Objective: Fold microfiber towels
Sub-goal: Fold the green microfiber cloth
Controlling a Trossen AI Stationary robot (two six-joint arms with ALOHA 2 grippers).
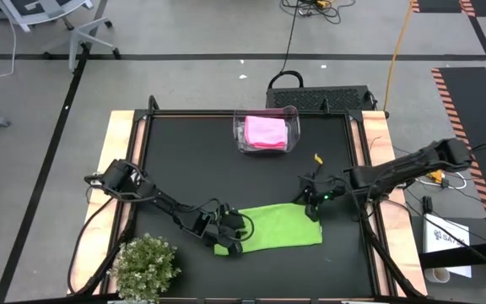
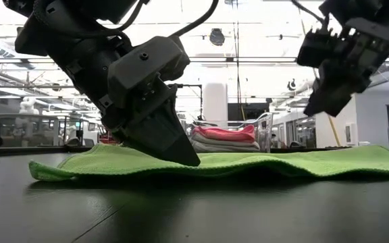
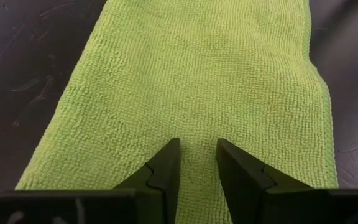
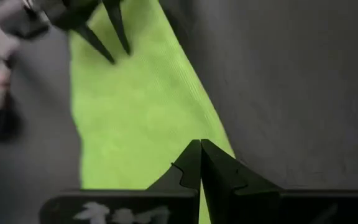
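**Fold Hazard: Green Towel Slipping or Bunching at the Ends**

The left gripper (image 1: 236, 237) is pressing down on the left end of the lime green towel (image 1: 281, 228), which is lying as a long strip across the front of the counter (image 1: 192, 160). Its fingers (image 3: 166, 169) are standing slightly apart with cloth showing between them, not pinching anything. If they close without gathering an edge, the end is likely to slide rather than lift.

The right gripper (image 1: 312, 207) is hovering at the towel's right end, fingers closed together and empty. A late or shallow grasp here could drag the strip askew.

Folded pink towel (image 1: 265, 130) is resting in the clear bin (image 1: 292, 127) at the counter's back.
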